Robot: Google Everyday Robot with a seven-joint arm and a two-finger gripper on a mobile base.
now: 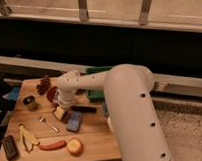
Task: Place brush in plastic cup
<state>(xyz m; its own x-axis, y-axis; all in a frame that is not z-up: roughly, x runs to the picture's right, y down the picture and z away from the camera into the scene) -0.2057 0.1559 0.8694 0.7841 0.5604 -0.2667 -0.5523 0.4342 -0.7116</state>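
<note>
My gripper (61, 109) is at the end of the white arm, low over the middle of the wooden table (97, 145). The slim dark bar just right of the gripper is the camera on my wrist. A red plastic cup (51, 94) stands right behind the gripper, partly hidden by the wrist. A small dark cup (29, 102) stands further left. A small tan piece (59, 114) sits right under the gripper.
A blue sponge (74, 122), silver fork (48, 124), banana peel (26, 138), red sausage-like item (51, 145), orange fruit (74, 146) and flat black block (9, 146) lie in front. Grapes (43, 85) and a green bin (97, 81) are behind. My bulky arm covers the table's right side.
</note>
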